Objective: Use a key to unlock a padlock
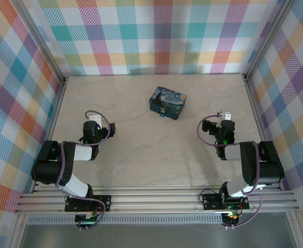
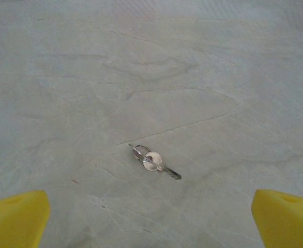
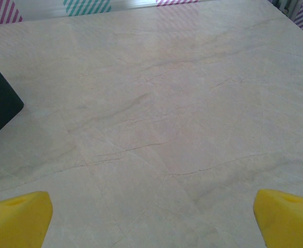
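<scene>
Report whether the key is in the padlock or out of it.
Out. The key lies flat on the table with its ring, ahead of the open left hand, with no lock around its blade.

Pale, marble-veined tabletop [image 1: 141,160] enclosed at the back and both sides by walls [image 1: 162,36] of pastel plaid pattern, with metal posts [image 1: 45,49] at the rear corners, slotted aluminium rails [image 1: 156,199] along the near edge, under soft, even light.
</scene>
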### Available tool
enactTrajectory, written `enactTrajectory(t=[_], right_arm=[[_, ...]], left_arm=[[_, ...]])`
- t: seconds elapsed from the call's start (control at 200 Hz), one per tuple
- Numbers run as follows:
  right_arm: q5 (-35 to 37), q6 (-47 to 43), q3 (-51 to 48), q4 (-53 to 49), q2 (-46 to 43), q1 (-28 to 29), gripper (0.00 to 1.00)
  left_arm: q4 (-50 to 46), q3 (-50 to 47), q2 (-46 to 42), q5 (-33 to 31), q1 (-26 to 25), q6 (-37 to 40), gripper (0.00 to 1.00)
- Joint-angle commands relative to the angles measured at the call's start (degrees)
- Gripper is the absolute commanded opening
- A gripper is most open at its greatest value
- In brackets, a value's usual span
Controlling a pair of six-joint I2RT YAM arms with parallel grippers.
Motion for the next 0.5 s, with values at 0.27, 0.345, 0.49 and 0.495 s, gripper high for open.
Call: enactTrajectory(t=[0.27,0.345,0.49,0.495], right_arm=[[-2.8,-2.2,7.0,-12.0,-4.1,0.0,1.00],[-2.0,-0.1,14.4,-28.0,-6.2,0.0,1.00],[-6.3,10.1,22.2,-38.6,-7.5,0.2,1.00],[-6.6,10.4,22.5,-38.8,-7.5,0.2,0.99]], left_arm=[[-36.7,23.2,-4.4,4.3,0.8,-7.2,1.00],[-38.6,26.4,-3.4,9.1,0.5,-11.0,0.98],[-43.2,35.8,3.4,16.3,-2.4,-17.3,0.90],[-43.5,36.2,3.7,16.5,-2.6,-17.4,0.89]])
